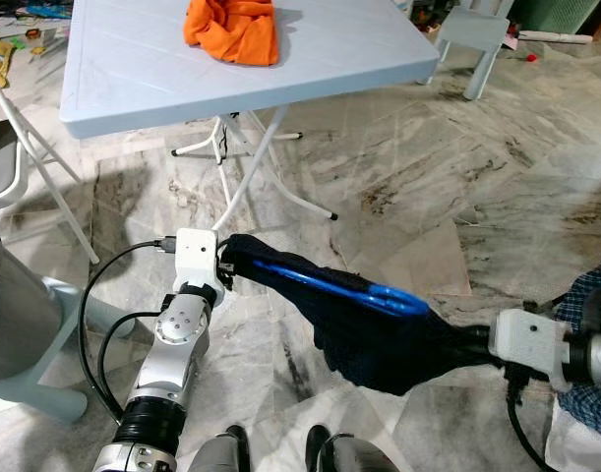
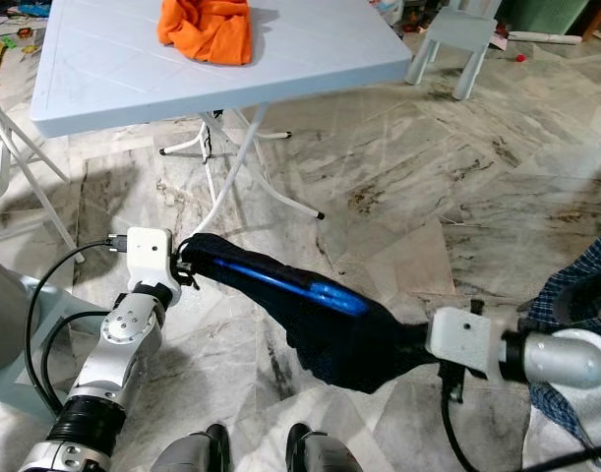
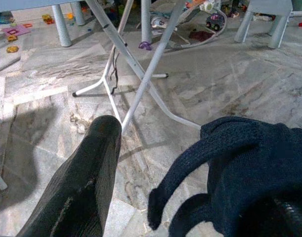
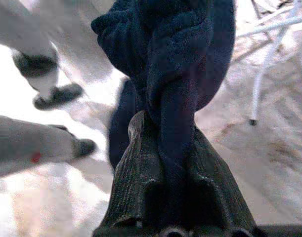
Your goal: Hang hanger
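Risk entry: dark navy garment (image 1: 379, 339) carried on a blue hanger (image 1: 330, 285), slung between the two pincers over bare marble floor (image 1: 428, 177).

Right pincer (image 4: 175, 163): fingers closed tight on a bunched fold of the garment, cloth squeezed between both pads. Grip is on fabric, not on the hanger; judged likely to slide if the cloth is pulled taut.

Left pincer (image 1: 229, 264): at the far end of the garment, near the hanger tip. One black finger (image 3: 86, 182) stands apart from the cloth in the wrist view, the other is hidden under it; how far it is open cannot be told.

Hazards, as judged:
- Hanger slipping out of the garment toward the floor, since only cloth wraps it between the pincers.
- Loose sleeve end hanging below the left pincer, apt to snag.
- Black cable (image 1: 108, 295) looping beside the left arm, near the garment's path.

Edges and room:
- Pale blue table (image 1: 133, 69) ahead of the left pincer, its white folding legs (image 1: 246, 172) just beyond it; orange cloth (image 1: 233, 29) lies on top.
- Open floor ahead of the right pincer; plaid cloth (image 1: 590, 324) close beside its wrist.
- No rail or hook made out to hang on.
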Available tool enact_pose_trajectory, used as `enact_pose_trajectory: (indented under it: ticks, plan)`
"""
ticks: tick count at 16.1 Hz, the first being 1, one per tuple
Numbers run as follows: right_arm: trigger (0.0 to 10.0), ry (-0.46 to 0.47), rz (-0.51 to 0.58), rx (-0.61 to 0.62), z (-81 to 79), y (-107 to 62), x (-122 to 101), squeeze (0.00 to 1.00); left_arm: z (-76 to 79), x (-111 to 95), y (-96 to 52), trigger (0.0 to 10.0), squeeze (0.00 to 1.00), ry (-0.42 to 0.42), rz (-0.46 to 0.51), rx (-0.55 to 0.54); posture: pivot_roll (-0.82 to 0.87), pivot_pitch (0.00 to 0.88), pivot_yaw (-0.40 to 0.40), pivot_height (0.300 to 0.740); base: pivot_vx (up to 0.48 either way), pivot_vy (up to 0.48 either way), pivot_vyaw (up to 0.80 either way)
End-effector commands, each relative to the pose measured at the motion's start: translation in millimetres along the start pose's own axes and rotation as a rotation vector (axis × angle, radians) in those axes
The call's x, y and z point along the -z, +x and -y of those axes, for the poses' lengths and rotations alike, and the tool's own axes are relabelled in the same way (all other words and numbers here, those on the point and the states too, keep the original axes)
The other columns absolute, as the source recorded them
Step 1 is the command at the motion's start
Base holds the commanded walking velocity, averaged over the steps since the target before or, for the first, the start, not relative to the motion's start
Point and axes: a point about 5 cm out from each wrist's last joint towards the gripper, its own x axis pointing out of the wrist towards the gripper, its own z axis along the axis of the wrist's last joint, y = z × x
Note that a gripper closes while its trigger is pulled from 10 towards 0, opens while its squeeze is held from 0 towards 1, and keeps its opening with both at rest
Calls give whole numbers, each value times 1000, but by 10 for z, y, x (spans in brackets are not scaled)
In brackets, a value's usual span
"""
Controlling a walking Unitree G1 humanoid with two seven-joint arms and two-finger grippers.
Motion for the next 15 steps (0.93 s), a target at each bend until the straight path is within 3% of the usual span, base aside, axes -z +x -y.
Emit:
enact_pose_trajectory:
  ticks: [1, 2, 5, 8, 9, 10, 13, 15]
  plan:
    - [10000, 36, -27, -16, 42, -159, 16, 0, -233, 52, -26, 10000, 0, 8, -27, -90, -135, 223, -39, 740, 0, 0, 0]
    - [10000, 115, 116, -8, 135, -258, -195, 0, -194, 136, -41, 10000, 0, -5, -67, -69, -140, 226, -37, 740, 0, 0, 0]
    - [10000, 151, 221, 72, 351, -413, -340, 0, -105, 189, -62, 10000, 0, -16, -83, -34, -144, 228, -41, 740, 0, 0, 0]
    - [10000, 205, 331, 152, 453, -342, -485, 0, 2, 223, -84, 10000, 0, -41, -97, 21, -142, 229, -44, 740, 0, 0, 0]
    - [10000, 217, 346, 216, 488, -212, -506, 0, 140, 225, -107, 10000, 600, -63, -96, 97, -139, 229, -47, 740, 0, 0, 0]
    - [10000, 224, 343, 279, 508, -45, -505, 0, 310, 211, -142, 10000, 1000, -60, -80, 190, -134, 229, -47, 740, 0, 0, 0]
    - [10000, 188, 308, 243, 376, 252, -495, 0, 596, 109, -233, 10000, 1000, 44, 16, 357, -120, 232, -46, 740, 0, 0, 0]
    - [10000, 167, 283, 210, 338, 351, -485, 0, 673, 77, -296, 10000, 1000, 119, 58, 438, -115, 234, -44, 740, 0, 0, 0]
